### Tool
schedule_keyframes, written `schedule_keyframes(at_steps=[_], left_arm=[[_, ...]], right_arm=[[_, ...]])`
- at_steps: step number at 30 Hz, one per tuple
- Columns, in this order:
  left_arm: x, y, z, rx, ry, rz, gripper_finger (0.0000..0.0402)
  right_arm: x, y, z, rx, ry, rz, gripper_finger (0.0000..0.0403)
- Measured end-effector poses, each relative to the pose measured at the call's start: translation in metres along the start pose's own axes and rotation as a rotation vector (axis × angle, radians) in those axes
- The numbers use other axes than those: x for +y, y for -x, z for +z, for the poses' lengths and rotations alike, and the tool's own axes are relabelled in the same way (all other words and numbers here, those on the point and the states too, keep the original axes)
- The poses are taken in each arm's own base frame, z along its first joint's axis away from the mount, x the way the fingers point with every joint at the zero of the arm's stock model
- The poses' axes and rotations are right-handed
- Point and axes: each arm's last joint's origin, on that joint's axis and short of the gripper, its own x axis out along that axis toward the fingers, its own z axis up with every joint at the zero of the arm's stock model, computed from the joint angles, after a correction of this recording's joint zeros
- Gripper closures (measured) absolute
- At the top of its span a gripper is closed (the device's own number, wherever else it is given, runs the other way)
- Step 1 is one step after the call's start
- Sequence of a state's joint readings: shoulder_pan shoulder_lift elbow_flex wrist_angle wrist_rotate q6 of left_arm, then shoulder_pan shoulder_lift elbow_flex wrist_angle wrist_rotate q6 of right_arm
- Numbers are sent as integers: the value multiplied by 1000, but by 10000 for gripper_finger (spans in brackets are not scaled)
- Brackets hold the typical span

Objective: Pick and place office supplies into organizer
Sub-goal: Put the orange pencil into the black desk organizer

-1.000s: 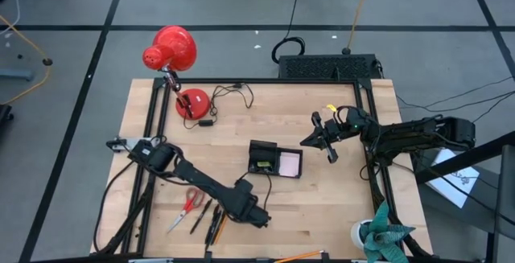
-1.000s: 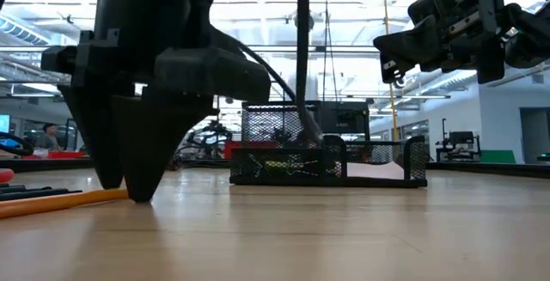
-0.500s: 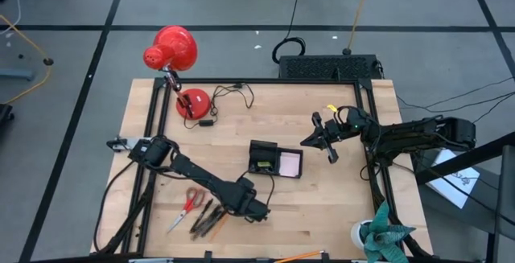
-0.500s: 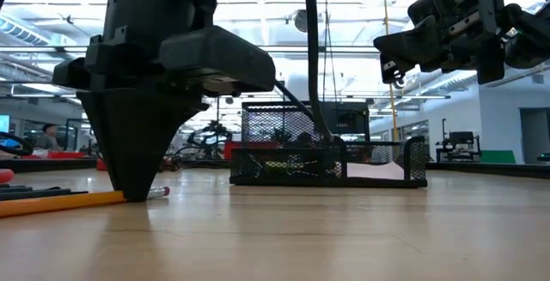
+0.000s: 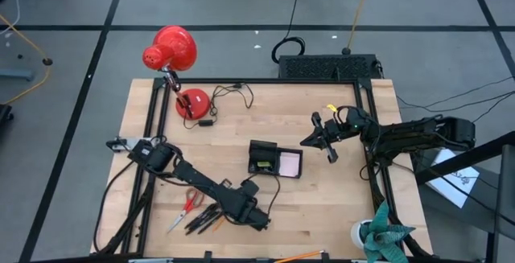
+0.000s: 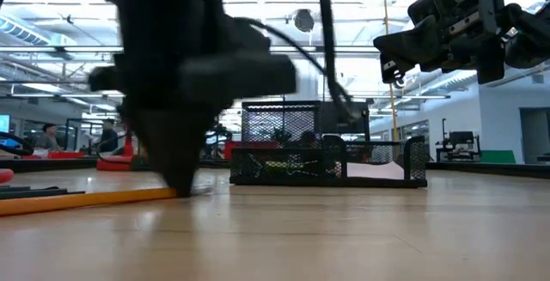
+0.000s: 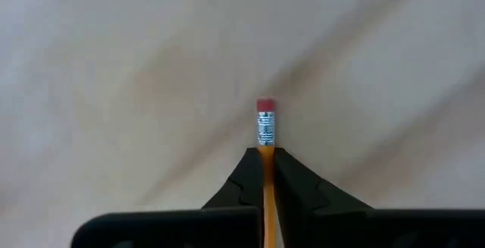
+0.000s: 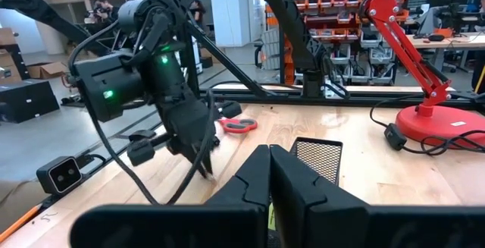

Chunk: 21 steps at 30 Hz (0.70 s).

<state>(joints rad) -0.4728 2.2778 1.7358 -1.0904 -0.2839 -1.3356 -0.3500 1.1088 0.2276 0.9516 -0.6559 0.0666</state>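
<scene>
Left gripper [image 7: 267,157] is down at the front-left of the table [image 5: 322,207], tips on the wood beside the loose supplies. Jaws pinched tight on an orange pencil [image 7: 265,138]; the left wrist view shows the shaft between the two fingers, eraser end sticking out past the tips. A second ago the jaws stood wide apart over the pencil; half a second ago they had nearly closed, now fully clamped. In the low view the gripper [image 6: 180,186] has shifted a little toward the organizer compared with the earlier frames, and the pencil [image 6: 86,198] lies flat on the table running out from its tips, not lifted.

Rest of the pile in the high view: red-handled scissors [image 5: 190,202] and black pens [image 5: 203,217] lie just beside the left gripper [image 5: 256,220], arrangement slightly fanned compared with before.

Black mesh organizer [image 5: 263,158] sits mid-table, unchanged, with a pink sticky-note pad [image 5: 289,164] in its right compartment; well apart from the held pencil.

Right gripper [image 5: 319,137] hangs in the air over the right half of the table, same spot as in both earlier frames, fingers pressed together, holding nothing.

Red desk lamp [image 5: 170,50] at the back-left corner, unmoved.
</scene>
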Motion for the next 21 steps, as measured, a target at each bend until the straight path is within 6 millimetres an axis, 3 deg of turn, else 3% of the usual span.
schedule_keyframes(at_steps=[11, 16, 21], left_arm=[[8, 52, 18, -296, -14, -87, 397], [11, 97, 30, -496, -99, -229, 389], [18, 149, 51, -797, -302, -276, 395]], right_arm=[[0, 0, 0, 0, 0, 0, 401], [0, 0, 0, 1, 0, 0, 401], [0, 0, 0, 0, 0, 0, 401]])
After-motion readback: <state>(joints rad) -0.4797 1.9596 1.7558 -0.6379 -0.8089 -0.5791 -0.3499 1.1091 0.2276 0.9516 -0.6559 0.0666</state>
